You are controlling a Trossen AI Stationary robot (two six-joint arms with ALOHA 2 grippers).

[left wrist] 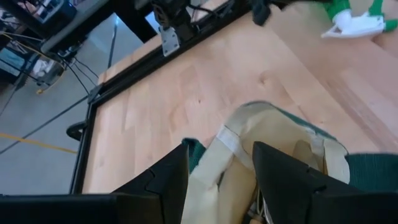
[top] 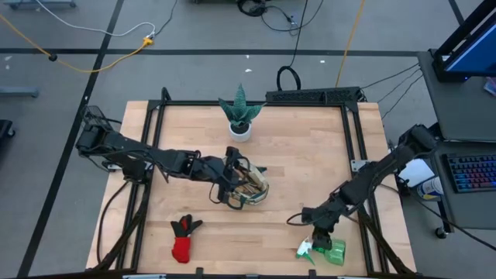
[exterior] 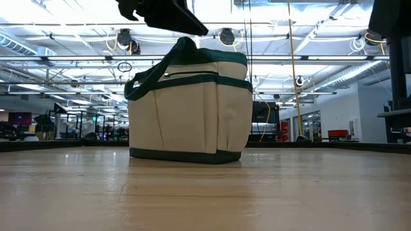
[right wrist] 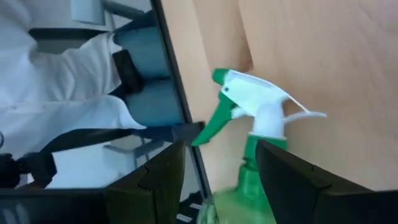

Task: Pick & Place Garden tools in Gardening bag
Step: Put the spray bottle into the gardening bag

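Note:
The beige gardening bag (top: 249,188) with green trim stands upright on its base at the table's middle, with wooden-handled tools inside; it also shows in the low view (exterior: 189,109). My left gripper (left wrist: 221,149) is open just above the bag's rim, also seen from above (top: 230,184). The green spray bottle (top: 324,250) with white nozzle (right wrist: 258,109) lies on its side near the table's near right edge. My right gripper (right wrist: 221,149) is open, above the bottle's neck. The red-black glove (top: 184,239) lies flat at the near left.
A spiky green plant in a white pot (top: 240,118) stands at the far middle. A black frame rail (top: 364,155) runs along the table's edges. A person in white and blue (right wrist: 68,99) shows beyond the table's near edge. Bare wood lies between bag and bottle.

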